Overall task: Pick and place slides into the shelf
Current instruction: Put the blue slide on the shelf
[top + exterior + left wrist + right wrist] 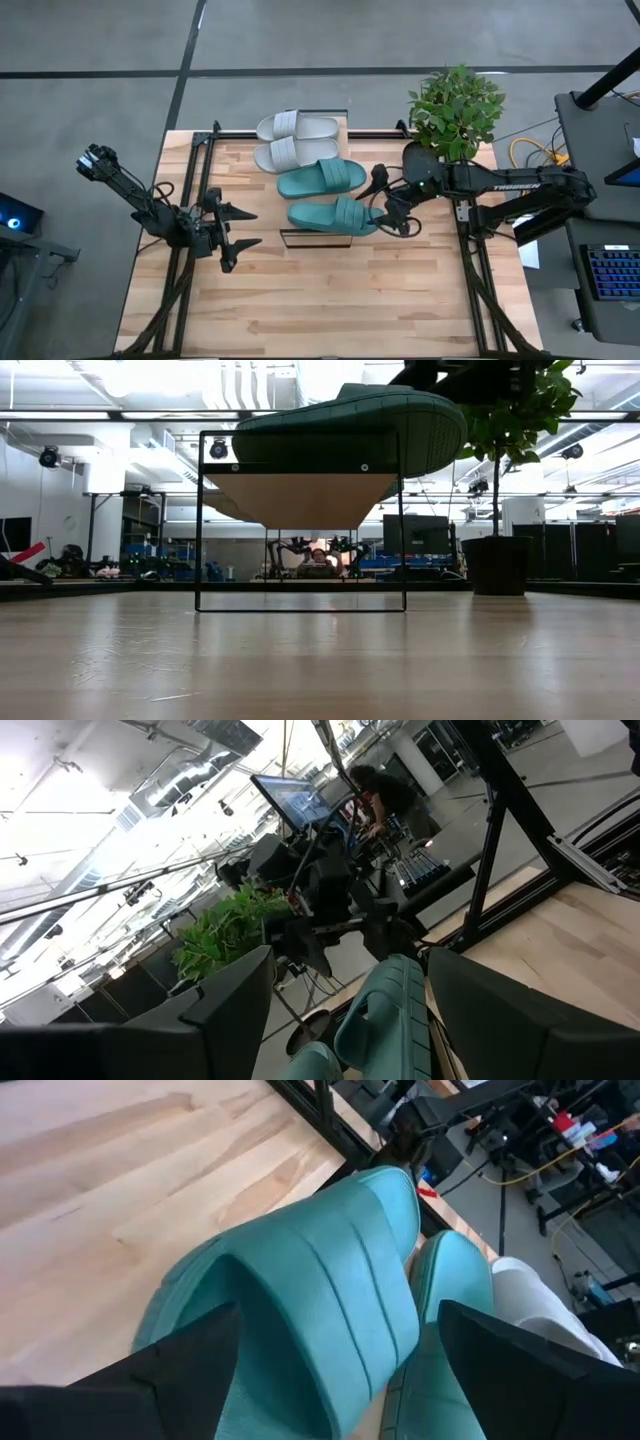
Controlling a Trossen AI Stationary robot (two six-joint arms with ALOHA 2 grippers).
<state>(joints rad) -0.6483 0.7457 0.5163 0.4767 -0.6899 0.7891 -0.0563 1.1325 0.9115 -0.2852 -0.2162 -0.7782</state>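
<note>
All four slides sit in a row on the shelf (316,238), which runs lengthwise down the middle of the bench (330,300): two grey-white slides (297,126) at the far end, then teal slide (321,177), then the near teal slide (333,216) at the shelf's front end. Right hand (392,203) is at the near teal slide's right end, fingers (190,1355) spread either side of its strap and toe end, released, not clamping; right wrist view shows the ribbed strap between the two fingers with the second teal one and a white one just beyond. Low view: near teal slide rests on the plank top, overhanging the frame on the right. Left hand (238,240) hovers over the bench left of the shelf, near its front end, fingers wide apart, nothing held, pointing at the shelf. Potted plant (455,108) at the bench's far right corner, behind the right arm
</note>
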